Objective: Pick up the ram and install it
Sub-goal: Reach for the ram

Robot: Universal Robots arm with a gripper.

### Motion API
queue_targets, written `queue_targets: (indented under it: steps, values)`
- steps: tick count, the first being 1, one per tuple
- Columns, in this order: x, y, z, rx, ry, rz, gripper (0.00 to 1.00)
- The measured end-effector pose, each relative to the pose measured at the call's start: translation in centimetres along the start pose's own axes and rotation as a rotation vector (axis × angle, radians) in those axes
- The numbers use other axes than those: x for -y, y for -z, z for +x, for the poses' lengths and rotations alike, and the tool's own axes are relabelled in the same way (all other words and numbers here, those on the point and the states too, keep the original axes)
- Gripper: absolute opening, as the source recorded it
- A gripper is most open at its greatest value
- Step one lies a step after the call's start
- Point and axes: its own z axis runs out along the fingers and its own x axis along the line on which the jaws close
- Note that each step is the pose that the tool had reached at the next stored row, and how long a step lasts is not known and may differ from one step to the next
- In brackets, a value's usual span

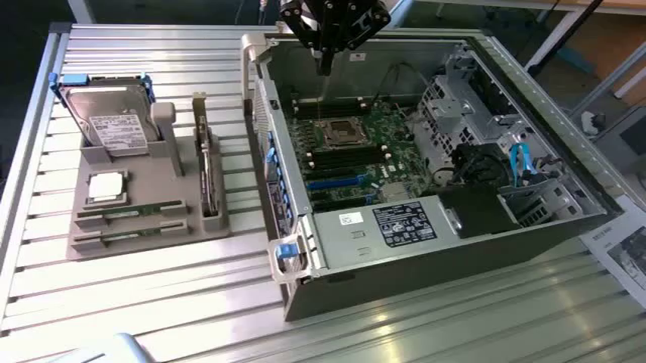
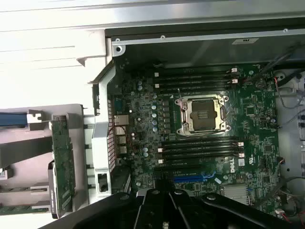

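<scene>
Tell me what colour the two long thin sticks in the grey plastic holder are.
Green. The long thin ram sticks show best in the exterior view.

Motherboard point(image 2: 259, 112) with processor socket point(image 2: 200, 113), memory slots point(image 2: 198, 148)

Green ram point(image 1: 129, 213), grey tray point(image 1: 162, 181)

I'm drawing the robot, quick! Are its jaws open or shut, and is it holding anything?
Gripper: jaws closed, nothing seen between them.
</scene>
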Motion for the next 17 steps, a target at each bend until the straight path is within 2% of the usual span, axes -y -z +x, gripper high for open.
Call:
queue_targets:
  steps: [17]
  values:
    - [0.01, 0.0, 0.12, 0.0, 0.0, 0.0, 0.1]
